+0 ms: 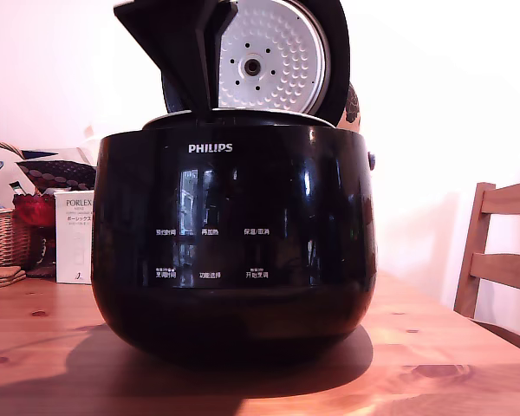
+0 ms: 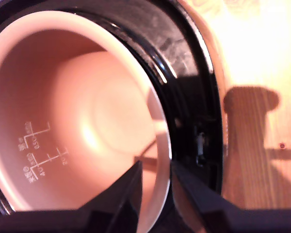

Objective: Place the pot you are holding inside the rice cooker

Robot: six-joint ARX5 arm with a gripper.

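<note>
Gripper holding the pot's rim over the cooker

The gripper [image 2: 157, 194] has its two dark fingers [image 2: 128, 194] pinched on the rim of the pot [image 2: 77, 111], one inside and one outside. The pot, pinkish inside, looks sunk into the rice cooker [image 1: 234, 243], though how deep is hard to tell. The lid [image 1: 269, 56] stands up. The cooker sits on a wooden table [image 1: 433, 364].

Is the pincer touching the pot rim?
Touching. The wrist view shows the pincer with one finger inside and one outside the pot rim, both pressed against its wall.
</note>
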